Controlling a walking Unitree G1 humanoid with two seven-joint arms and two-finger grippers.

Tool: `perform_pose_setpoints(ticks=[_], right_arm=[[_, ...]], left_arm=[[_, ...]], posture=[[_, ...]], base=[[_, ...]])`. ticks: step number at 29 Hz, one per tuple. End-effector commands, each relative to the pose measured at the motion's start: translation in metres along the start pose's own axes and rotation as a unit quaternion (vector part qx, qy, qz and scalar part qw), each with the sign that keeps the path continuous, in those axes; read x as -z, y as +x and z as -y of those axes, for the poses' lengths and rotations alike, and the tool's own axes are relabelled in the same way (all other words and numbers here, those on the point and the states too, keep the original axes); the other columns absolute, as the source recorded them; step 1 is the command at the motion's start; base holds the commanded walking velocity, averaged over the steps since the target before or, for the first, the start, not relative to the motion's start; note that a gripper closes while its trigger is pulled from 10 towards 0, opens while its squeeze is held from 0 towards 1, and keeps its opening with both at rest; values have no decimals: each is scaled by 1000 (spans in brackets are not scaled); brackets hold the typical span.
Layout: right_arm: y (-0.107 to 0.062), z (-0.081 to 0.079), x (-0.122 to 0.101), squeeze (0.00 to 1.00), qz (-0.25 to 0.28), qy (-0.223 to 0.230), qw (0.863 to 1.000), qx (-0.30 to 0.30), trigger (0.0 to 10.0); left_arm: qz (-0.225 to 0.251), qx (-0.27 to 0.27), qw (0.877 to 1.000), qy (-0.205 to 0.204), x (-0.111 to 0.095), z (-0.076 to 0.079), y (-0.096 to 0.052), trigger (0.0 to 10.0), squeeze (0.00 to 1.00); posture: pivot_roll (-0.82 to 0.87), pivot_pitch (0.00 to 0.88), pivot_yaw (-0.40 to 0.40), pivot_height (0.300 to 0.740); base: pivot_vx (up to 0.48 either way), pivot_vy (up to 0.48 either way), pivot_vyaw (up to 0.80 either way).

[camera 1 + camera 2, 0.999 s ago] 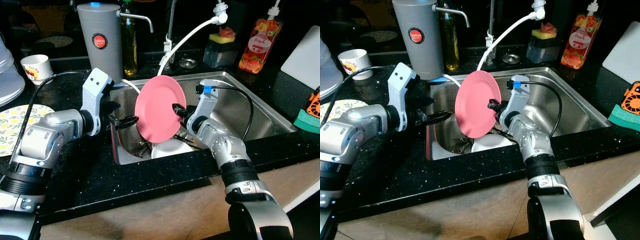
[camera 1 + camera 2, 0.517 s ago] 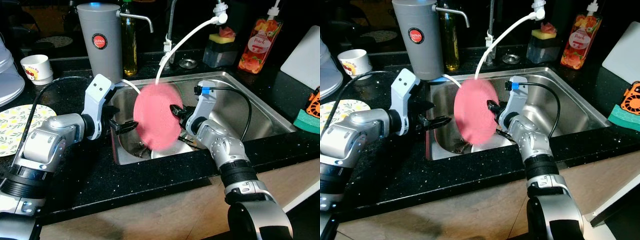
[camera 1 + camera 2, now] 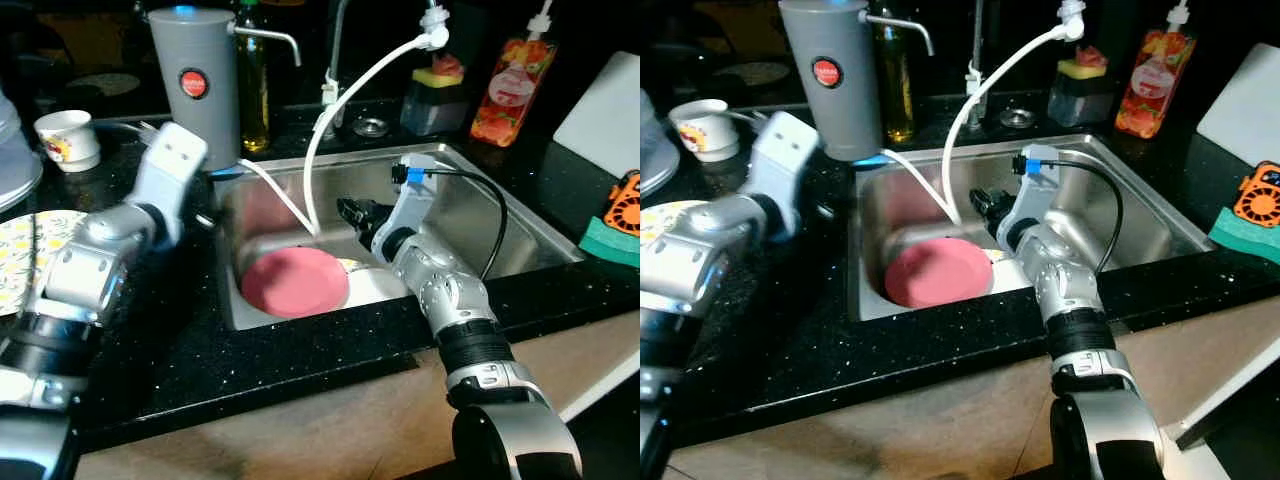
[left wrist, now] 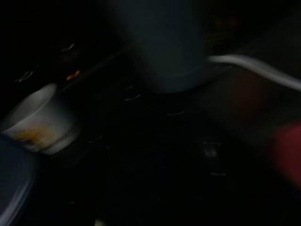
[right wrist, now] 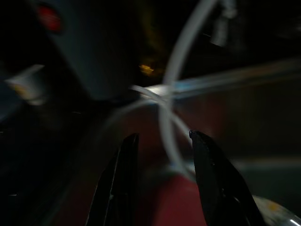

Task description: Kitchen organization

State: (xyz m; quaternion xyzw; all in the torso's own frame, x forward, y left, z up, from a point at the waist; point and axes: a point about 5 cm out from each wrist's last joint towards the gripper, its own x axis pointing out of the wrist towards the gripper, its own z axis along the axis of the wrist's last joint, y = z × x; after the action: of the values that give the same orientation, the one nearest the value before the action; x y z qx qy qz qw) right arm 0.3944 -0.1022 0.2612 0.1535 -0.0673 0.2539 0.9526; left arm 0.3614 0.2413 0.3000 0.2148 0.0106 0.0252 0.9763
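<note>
The pink plate (image 3: 295, 282) lies flat in the sink (image 3: 520, 225), on the other dishes, touching nothing that grips. The right claw (image 3: 352, 211) hangs just above, narrowly parted and empty, beside the white hose (image 3: 345, 105). Reaching down, it could snag that hose; the left claw's spread I cannot tell

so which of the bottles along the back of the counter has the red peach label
The pump bottle at the far right of the row, behind the sink's right corner. The other bottle, beside the grey dispenser, holds plain yellow liquid.
</note>
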Motion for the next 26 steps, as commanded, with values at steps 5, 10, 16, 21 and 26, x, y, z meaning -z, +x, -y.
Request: perform_pose_setpoints(ticks=[5,10,16,21,26], right_arm=[[3,-28,2,0,-13,8,997,-81,10000],[3,-39,2,0,-15,8,993,-117,10000],[2,-31,-10,0,33,1,997,-72,10000],[-7,-17,-30,0,108,-8,994,-15,10000],[-24,-7,-37,0,123,-14,992,10,10000]], left_arm=[[-39,-97,992,-66,19,-33,-4,10000,1000],[-100,-136,984,-55,46,-45,-10,10000,624],[32,-87,985,-147,14,-27,-7,10000,0],[123,-54,979,-151,-11,-9,-13,10000,0],[125,-20,980,-152,-6,8,-23,10000,0]], posture=[[5,80,-21,740],[12,87,-26,740],[11,91,-32,740],[10,87,-30,740],[-2,88,-23,740]], base=[[0,0,0],[0,0,0],[0,0,0],[0,0,0],[0,0,0]])
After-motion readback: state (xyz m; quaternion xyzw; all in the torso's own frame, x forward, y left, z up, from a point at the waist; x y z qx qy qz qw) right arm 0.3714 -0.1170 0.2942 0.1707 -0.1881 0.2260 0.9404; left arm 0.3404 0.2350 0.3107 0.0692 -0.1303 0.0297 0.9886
